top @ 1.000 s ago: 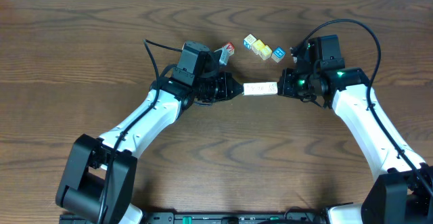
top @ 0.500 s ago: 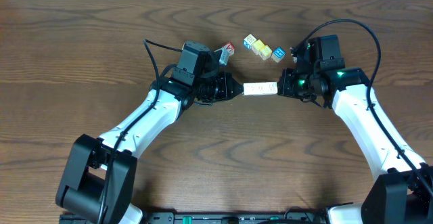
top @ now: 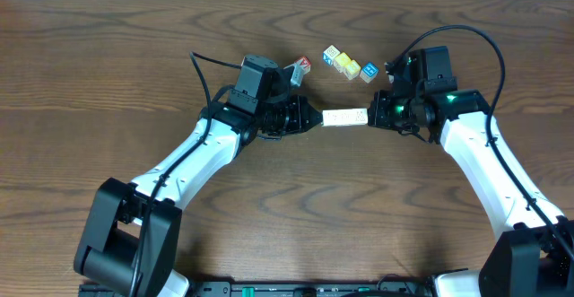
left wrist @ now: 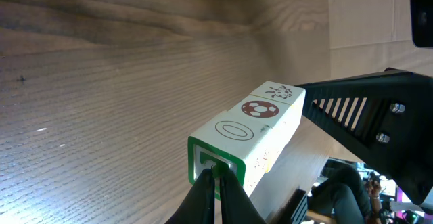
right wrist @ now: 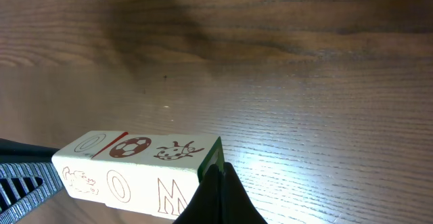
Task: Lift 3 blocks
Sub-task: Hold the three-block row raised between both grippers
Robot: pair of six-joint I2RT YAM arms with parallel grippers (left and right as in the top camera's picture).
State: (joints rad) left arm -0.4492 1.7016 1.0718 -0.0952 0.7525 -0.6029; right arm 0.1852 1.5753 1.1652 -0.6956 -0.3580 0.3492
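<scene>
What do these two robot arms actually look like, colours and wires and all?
The left arm and right arm are smooth white tubes with chunky black joints. A thin black cable arcs over each wrist, beside a black box. A small green light glows near the right wrist. The fingers are slim and black.

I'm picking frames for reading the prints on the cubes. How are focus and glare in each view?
Overhead: even light, no glare, but the blocks are too small to read. Left wrist: prints sharp, pale sheen on the table, left end effector looks soft near the lens. Right wrist: prints sharp, bright glare patch on the table beside the row, dark shadow band above.
</scene>
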